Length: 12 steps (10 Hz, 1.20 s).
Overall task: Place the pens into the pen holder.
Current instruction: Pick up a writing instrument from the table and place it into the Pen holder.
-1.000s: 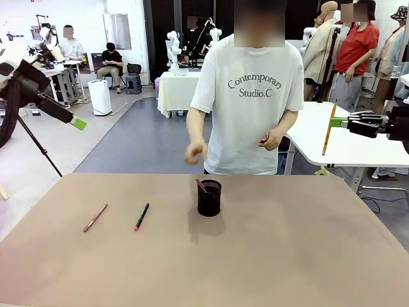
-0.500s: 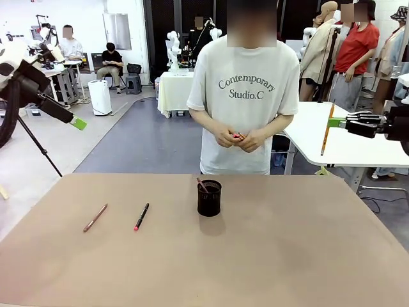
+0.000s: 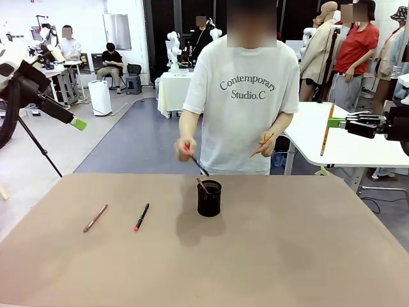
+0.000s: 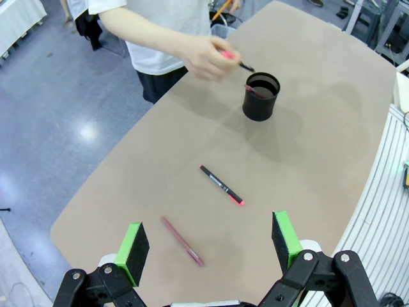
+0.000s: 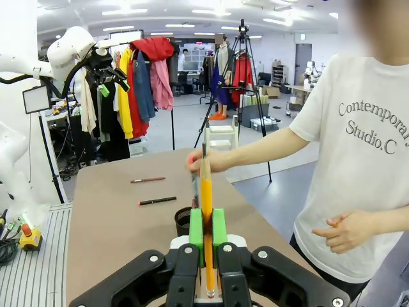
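Black mesh pen holder (image 3: 209,197) near table (image 3: 307,256) centre, one reddish pen (image 3: 202,185) leaning inside.
Off the table's right side, the right gripper (image 5: 208,231) is clenched on an upright orange pen (image 5: 206,192). High at left, the left gripper (image 4: 211,238) is released, jaws wide. Left of the holder lie the black red-tipped pen (image 3: 141,216) and, farther left, the reddish-brown pen (image 3: 94,217). The person's hand (image 3: 185,149) holds a dark pen (image 3: 198,165) above the holder.

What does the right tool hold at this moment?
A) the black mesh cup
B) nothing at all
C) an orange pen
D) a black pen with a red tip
C: the right tool is shut on the orange pen, which stands between its green pads, while the black pen with the red tip lies on the table.
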Each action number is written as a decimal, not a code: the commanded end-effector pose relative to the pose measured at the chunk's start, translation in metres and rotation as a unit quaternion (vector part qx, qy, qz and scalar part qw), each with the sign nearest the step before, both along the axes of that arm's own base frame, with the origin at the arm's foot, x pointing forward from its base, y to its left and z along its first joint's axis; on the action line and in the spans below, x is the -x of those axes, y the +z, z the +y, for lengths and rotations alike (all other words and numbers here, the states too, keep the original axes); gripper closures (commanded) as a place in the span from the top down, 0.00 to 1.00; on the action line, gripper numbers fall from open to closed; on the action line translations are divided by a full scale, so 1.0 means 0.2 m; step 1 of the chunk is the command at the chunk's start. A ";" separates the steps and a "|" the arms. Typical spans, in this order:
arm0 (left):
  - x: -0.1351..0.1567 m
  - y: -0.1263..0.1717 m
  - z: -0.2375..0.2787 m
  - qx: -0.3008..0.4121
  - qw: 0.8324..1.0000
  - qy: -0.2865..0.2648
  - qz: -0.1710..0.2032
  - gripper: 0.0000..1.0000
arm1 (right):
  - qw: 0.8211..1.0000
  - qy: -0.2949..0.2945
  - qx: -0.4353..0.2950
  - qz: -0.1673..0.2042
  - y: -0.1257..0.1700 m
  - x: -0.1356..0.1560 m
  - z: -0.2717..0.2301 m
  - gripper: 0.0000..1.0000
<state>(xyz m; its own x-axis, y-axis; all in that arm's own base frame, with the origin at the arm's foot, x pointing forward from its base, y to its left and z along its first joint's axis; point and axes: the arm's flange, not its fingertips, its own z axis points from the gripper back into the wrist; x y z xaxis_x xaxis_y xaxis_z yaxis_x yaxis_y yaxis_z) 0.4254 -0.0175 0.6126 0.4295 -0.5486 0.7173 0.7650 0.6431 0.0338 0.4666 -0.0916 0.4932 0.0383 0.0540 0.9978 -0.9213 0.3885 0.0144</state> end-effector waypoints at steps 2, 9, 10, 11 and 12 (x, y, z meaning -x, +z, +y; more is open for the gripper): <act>0.01 0.01 0.01 0.003 1.000 -0.005 -0.001 1.00 | 1.000 0.003 0.000 -0.002 0.01 0.00 0.01 0.00; 0.01 0.01 0.01 0.003 1.000 -0.005 -0.001 1.00 | 1.000 0.003 0.000 -0.002 0.01 0.00 0.01 0.00; 0.01 0.01 0.01 0.003 1.000 -0.005 -0.001 1.00 | 1.000 0.003 0.000 -0.002 0.01 0.00 0.01 0.00; 0.01 0.01 0.01 0.003 1.000 -0.005 -0.001 1.00 | 1.000 0.003 0.000 -0.002 0.01 0.00 0.01 0.00; 0.01 0.01 0.01 0.003 1.000 -0.005 -0.001 1.00 | 1.000 0.003 0.000 -0.002 0.01 0.00 0.01 0.00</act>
<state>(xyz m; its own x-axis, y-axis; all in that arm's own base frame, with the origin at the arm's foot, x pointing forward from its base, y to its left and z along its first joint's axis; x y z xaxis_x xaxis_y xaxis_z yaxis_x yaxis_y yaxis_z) 0.4254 -0.0175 0.6126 0.4295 -0.5486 0.7173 0.7651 0.6431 0.0338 0.4666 -0.0916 0.4932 0.0383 0.0540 0.9978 -0.9213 0.3885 0.0144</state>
